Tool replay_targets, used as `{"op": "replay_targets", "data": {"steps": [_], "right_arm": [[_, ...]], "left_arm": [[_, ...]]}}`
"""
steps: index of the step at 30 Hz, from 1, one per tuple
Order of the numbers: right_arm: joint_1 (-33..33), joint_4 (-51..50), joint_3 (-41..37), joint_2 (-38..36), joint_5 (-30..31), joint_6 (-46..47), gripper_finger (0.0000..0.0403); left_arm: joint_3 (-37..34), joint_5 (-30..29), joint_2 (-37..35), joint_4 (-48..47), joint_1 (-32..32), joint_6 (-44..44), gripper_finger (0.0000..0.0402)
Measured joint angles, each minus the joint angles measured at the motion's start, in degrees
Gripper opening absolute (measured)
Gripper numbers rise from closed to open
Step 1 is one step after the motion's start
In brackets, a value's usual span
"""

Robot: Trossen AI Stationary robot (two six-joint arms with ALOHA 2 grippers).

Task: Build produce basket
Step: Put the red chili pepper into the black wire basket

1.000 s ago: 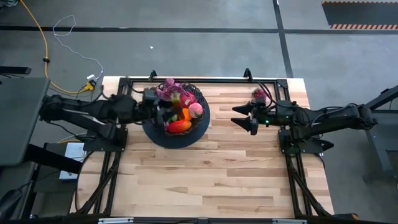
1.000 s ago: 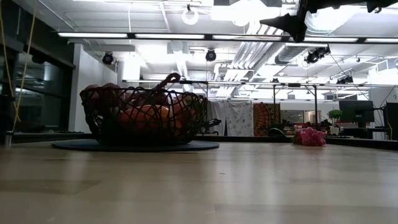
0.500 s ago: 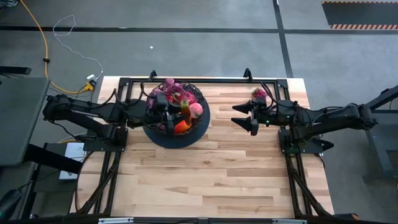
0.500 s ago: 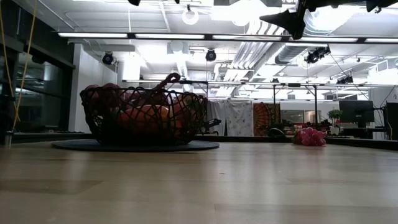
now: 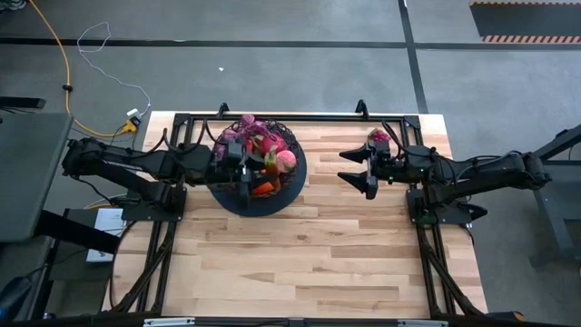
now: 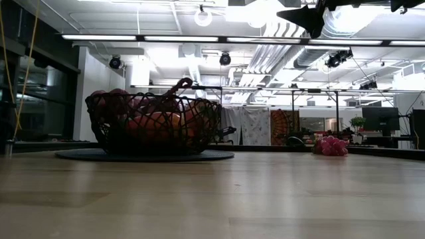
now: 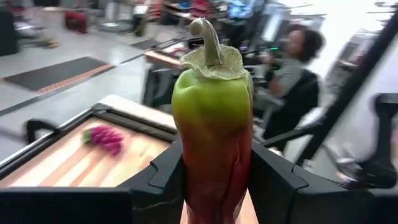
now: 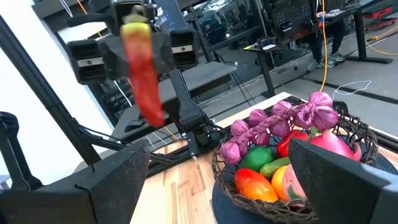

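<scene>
— What has changed over the last second?

— The left arm has swung in from the basket's left edge. Its left hand [image 5: 243, 164] now hangs above the basket [image 5: 292, 189], pinching a pepper [image 7: 213, 134] between its fingers [image 7: 278, 180]. The pepper is green at the stem end and red lower down, held stem-up in the left wrist view. The right wrist view shows it dangling above the basket, clear of the fruit.

— And the right arm?

— It has barely shifted. The right hand [image 5: 355, 169] hovers above the tabletop [image 5: 309, 263], well to the basket's right, fingers spread wide with nothing between them.

— Where is the basket itself?

— On a dark round mat near the far edge of the tabletop, left of centre, same spot as before. It is heaped with produce: a braided string of purple onions on top, a green lime [image 8: 257, 157], a red-orange mango [image 8: 254, 183] and a pink fruit [image 5: 286, 159] along the right side.

— Anything left outside it?

— One pink bunch [image 6: 331, 146] lies on the tabletop near the far right corner, close behind the right hand's wrist in the high view, well apart from the basket.

— What stands around the scene?

— A black frame rims the tabletop's far edge. Beyond it, the left wrist view shows a blurred person seated in the room. A yellow cable [image 5: 50, 41] trails on the floor at far left.
</scene>
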Motion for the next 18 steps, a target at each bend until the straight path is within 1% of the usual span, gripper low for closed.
{"op": "replay_targets", "data": {"steps": [3, 8, 12, 16, 18], "right_arm": [[-0.02, 0.00, 0.00, 0.00, 0.00, 0.03, 0.0373], [0.00, 0.00, 0.00, 0.00, 0.00, 0.04, 0.0373], [-0.01, 0.02, 0.00, 0.00, 0.00, 0.04, 0.0373], [0.00, 0.00, 0.00, 0.00, 0.00, 0.04, 0.0373], [0.00, -0.15, 0.00, 0.02, 0.00, 0.04, 0.0373]], "left_arm": [[0.00, 2.24, 0.00, 1.42, -0.04, 1.76, 0.0133], [-0.46, 1.73, -0.03, 1.54, 0.00, 3.10, 0.0133], [-3.88, 0.82, -1.15, 1.25, 0.00, 2.50, 0.0133], [-8.58, 0.71, -4.44, 4.59, 0.35, 2.08, 0.0133], [-11.03, 0.69, -6.35, 7.86, 1.10, 1.68, 0.0133]]}}
